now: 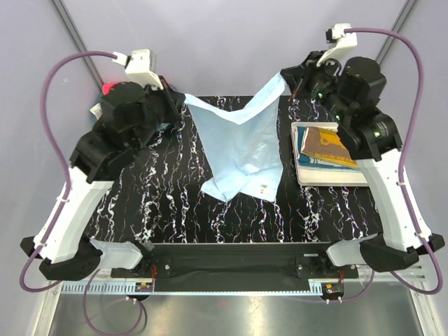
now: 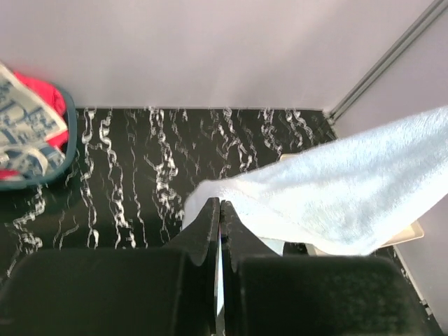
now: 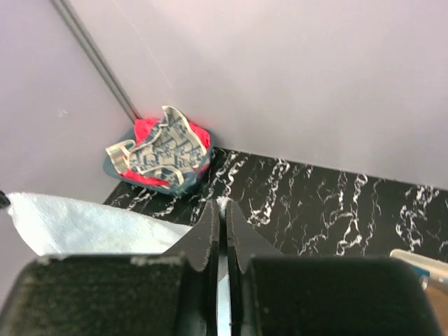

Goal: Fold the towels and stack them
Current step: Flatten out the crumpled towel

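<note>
A light blue towel hangs stretched between both grippers over the back of the black marbled table, its lower part draped on the table. My left gripper is shut on its left corner; the towel spreads right from the jaws in the left wrist view. My right gripper is shut on its right corner; the towel shows left of the jaws. A mustard-brown towel lies folded on a teal one on the cream tray. A white blue-printed towel and a red-pink towel sit in the teal bin.
The teal bin also shows at the far left in the left wrist view. The cream tray stands at the table's right side. Grey walls with a metal rail close the back. A black bar runs along the near edge.
</note>
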You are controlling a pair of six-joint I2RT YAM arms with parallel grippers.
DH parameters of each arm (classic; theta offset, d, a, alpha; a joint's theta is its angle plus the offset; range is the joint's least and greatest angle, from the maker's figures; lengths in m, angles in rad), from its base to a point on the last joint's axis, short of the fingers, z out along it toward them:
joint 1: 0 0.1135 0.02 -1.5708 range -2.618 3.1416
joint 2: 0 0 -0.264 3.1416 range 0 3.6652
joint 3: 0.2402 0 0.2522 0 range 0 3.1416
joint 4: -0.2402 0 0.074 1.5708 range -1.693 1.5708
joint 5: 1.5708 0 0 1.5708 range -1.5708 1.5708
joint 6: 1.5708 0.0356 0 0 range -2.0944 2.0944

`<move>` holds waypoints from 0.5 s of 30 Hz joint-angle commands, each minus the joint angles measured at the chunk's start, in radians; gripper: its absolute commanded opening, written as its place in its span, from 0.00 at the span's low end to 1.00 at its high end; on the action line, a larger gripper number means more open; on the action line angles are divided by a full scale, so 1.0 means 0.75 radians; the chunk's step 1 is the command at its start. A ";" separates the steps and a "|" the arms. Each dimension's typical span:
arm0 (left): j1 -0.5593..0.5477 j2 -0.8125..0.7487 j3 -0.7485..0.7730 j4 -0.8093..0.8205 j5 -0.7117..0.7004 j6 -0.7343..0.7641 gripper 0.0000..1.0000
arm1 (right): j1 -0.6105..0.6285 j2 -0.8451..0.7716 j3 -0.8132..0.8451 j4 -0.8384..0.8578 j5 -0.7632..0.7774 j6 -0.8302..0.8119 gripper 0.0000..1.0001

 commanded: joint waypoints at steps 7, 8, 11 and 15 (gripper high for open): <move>0.003 -0.003 0.475 -0.061 0.119 0.181 0.00 | 0.006 -0.129 0.206 0.079 -0.163 -0.040 0.00; 0.005 0.010 0.510 -0.065 0.128 0.188 0.00 | 0.006 -0.131 0.228 0.079 -0.176 -0.038 0.00; 0.003 0.028 0.623 -0.065 0.166 0.202 0.00 | 0.006 -0.127 0.310 0.089 -0.198 -0.038 0.00; 0.003 0.004 0.627 0.006 0.221 0.196 0.00 | 0.006 -0.155 0.349 0.134 -0.237 -0.034 0.00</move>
